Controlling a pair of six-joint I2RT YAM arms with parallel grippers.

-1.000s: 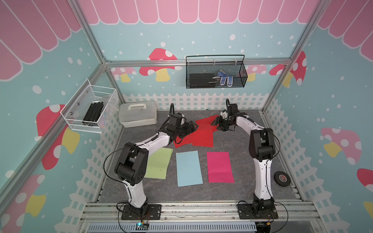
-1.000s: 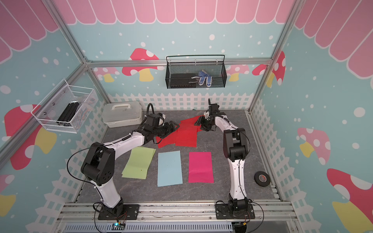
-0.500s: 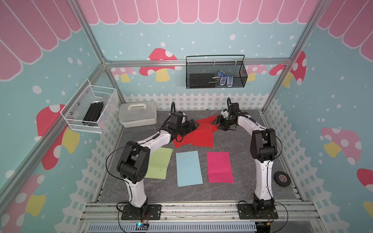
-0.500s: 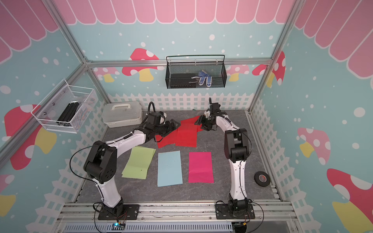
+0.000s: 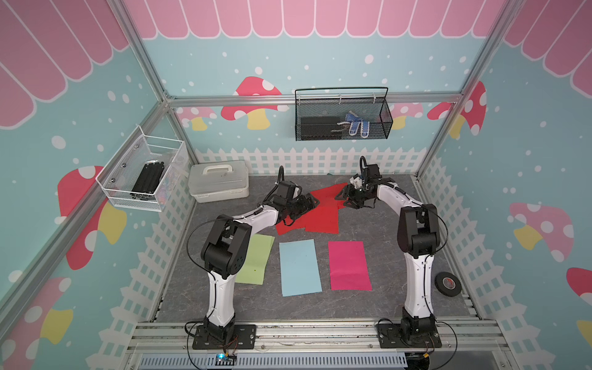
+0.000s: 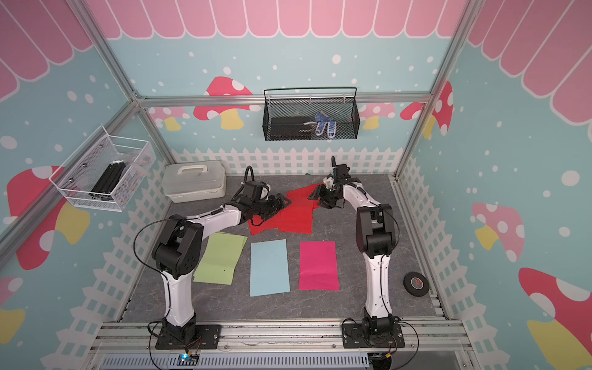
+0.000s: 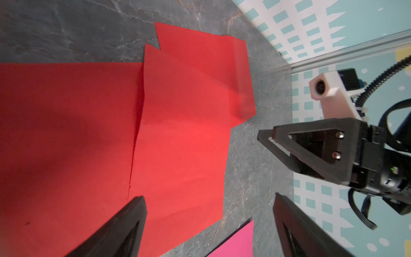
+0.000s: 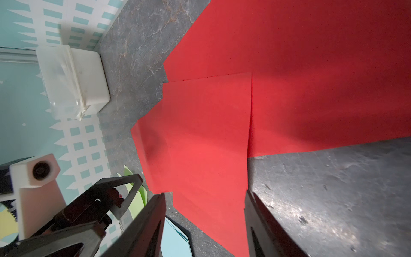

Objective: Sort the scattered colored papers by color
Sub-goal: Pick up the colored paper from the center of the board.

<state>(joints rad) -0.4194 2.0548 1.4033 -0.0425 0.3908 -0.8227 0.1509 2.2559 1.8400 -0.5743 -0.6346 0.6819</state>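
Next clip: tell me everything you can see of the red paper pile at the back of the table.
The red paper pile is at least three thin, matte sheets. They overlap at different angles, fanned rather than squared up. It lies mostly flat on the grey table, behind the blue sheet and pink sheet and apart from both. The open left gripper is over one side and the part-open right gripper over the opposite side. Neither touches the paper.
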